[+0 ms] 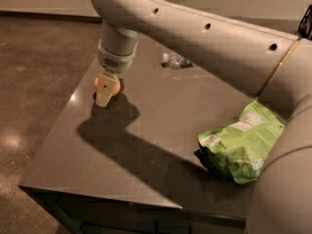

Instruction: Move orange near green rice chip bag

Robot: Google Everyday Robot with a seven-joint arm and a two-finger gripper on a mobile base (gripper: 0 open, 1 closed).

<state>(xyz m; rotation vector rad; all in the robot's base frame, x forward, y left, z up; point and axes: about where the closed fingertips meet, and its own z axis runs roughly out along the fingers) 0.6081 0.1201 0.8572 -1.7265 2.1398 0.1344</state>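
Gripper at orange on table, green rice chip bag well apart

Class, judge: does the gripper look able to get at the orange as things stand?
Probably yes. The gripper sits at the orange near the left edge of the table; nothing lies between them, and the bottle and green rice chip bag lie well away.

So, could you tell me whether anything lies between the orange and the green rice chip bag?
Nothing visible does. The gripper is down at the orange near the left edge of the table, whose bare top runs on to the green rice chip bag. The water bottle lies farther back, off that path.
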